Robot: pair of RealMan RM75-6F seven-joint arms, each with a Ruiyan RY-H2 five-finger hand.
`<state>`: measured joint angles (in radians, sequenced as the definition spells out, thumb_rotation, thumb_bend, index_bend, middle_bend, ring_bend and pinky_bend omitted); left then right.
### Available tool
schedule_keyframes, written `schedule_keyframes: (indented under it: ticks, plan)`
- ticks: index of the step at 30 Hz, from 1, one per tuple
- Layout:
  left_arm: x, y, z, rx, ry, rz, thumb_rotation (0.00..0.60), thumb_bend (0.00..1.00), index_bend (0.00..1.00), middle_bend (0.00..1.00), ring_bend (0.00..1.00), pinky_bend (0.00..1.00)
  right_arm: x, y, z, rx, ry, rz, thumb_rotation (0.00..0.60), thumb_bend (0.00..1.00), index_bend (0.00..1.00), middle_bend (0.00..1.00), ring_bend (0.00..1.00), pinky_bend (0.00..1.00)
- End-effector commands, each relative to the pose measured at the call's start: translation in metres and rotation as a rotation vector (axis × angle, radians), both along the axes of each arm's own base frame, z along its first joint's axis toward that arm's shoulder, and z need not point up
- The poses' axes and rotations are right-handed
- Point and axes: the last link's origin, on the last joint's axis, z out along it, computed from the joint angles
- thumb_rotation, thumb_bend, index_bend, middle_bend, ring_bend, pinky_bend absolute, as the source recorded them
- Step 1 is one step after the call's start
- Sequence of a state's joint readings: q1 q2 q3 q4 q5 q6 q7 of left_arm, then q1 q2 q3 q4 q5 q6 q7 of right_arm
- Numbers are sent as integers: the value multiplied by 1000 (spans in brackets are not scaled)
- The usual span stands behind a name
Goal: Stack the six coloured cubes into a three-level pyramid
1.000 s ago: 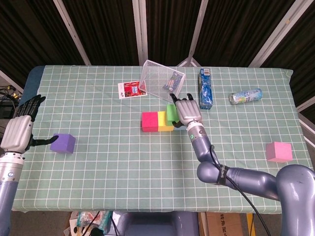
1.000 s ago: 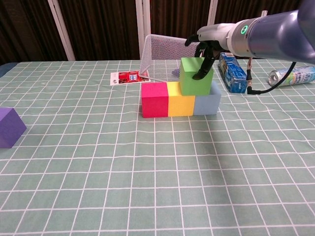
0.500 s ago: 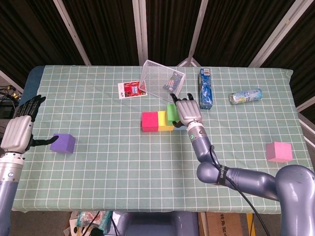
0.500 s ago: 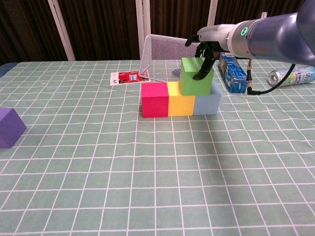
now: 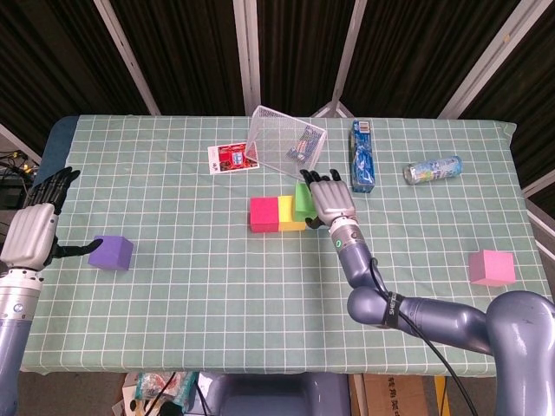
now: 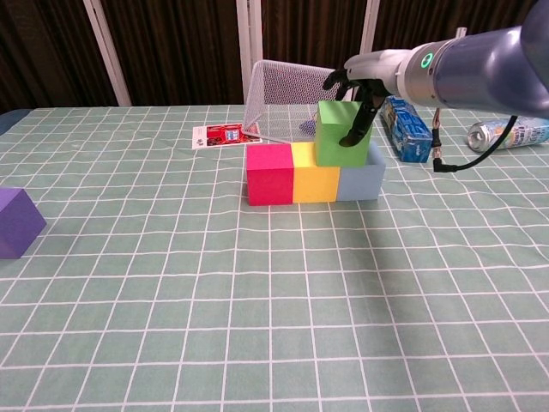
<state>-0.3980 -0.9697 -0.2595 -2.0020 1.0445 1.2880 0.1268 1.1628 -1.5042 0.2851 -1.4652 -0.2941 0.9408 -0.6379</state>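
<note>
right hand (image 6: 358, 101) clasping green cube (image 6: 341, 133), seated astride yellow cube (image 6: 314, 176) and blue cube (image 6: 361, 178); left hand (image 5: 33, 232) spread, empty, just beside purple cube (image 5: 111, 252), nearer it than the right.

Lab: framed, black-curtained test table (image 5: 173, 286)

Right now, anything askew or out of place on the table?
The wire basket behind the cube row is tipped up on its edge, not flat. The drink can lies on its side. The green cube, held by the right hand, sits over the yellow-blue seam as a second level should.
</note>
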Motion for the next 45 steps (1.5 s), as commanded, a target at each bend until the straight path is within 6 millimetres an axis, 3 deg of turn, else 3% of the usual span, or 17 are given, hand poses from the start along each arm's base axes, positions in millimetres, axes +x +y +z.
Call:
schedule_keyframes:
  ticks: [1,11,17,29,39,42,45]
  plan:
    - [0,0,0,0,0,0,600,88,0,0,0,0,1,0,0,-3,-1,2,600,299,0,100,165,0]
    - [0,0,0,1,1,-1,600,88,0,0,0,0,0,9,6,-7,33,19,600,299,0,1,55,0]
    - [0,-1,1,4,1,0,600,87,0,0,0,0,-14,26,26,-37,76,29,600,298,0,0,17,0]
    - [0,-4,-2,1,18,-10,600,87,0,0,0,0,-96,79,100,-228,37,-31,600,299,0,0,0,0]
    - [-3,-3,-13,-8,48,-13,600,87,0,0,0,0,-158,118,136,-340,61,-80,600,299,0,0,0,0]
    - [-8,-3,-20,-20,73,-1,600,87,0,0,0,0,-192,144,153,-413,80,-135,600,299,0,0,0,0]
    - [-13,-3,-26,-26,82,18,600,77,0,0,0,0,-207,159,158,-444,67,-146,600,299,0,0,0,0]
